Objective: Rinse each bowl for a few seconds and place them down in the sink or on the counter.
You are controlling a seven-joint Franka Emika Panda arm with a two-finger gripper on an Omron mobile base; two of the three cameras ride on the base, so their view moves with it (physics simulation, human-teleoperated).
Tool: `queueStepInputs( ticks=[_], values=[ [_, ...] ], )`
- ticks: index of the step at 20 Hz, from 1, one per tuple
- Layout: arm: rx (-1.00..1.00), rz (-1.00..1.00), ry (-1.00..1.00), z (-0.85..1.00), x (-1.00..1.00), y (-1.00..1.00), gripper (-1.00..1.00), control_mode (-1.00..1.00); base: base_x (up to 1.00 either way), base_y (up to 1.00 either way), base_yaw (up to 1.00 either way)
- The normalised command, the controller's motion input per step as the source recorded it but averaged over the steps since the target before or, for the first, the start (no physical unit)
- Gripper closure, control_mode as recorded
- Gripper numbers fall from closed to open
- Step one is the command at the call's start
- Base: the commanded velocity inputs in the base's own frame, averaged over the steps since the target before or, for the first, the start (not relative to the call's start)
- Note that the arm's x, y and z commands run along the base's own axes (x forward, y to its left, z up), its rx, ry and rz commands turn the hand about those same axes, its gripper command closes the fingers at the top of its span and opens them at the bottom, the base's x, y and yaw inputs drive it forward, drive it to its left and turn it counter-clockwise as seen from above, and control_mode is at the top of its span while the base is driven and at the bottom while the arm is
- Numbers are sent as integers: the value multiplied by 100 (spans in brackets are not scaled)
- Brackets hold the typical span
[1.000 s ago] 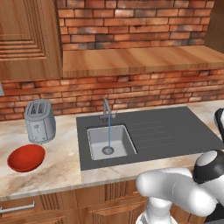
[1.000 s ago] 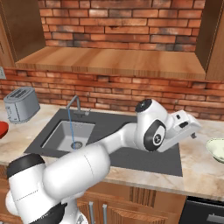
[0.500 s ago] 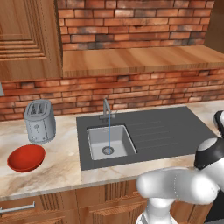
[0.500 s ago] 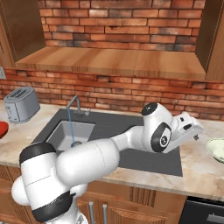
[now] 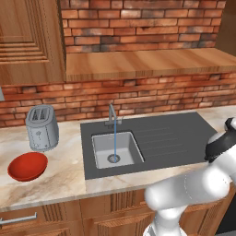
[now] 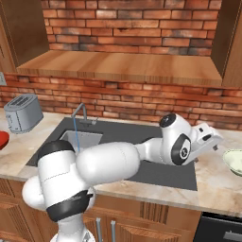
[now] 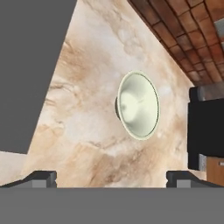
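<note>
Along the beige counter (image 6: 215, 186) at the right of the frame, right of the dark sink (image 6: 156, 163) where water runs, the arm has swung further right toward the cream-green bowl (image 7: 139, 105), bringing the pickup nearer, its gripper (image 7: 111, 177) spread wide and empty.

Robot arm swinging farther toward the right end of the counter.

The white arm (image 6: 118, 163) is reaching further right across the counter (image 6: 208, 182) than a second ago, so its elbow is now lying higher over the dark sink unit (image 6: 142, 137). The gripper (image 6: 216, 144), jaws spread wide, is moving closer to the pale cream-green bowl (image 6: 234, 161) by the counter's right edge. In the left base view, less of the arm is showing.
</note>
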Motion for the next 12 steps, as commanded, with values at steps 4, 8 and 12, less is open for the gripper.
queueStepInputs(
  ticks=[4,8,12],
  values=[
    [0,3,0,-17,12,-23,-100,-100,0,0,0],
    [0,3,0,-18,14,-21,-100,-100,0,0,0],
    [0,3,0,-17,14,-21,-100,-100,0,0,0]
  ],
)
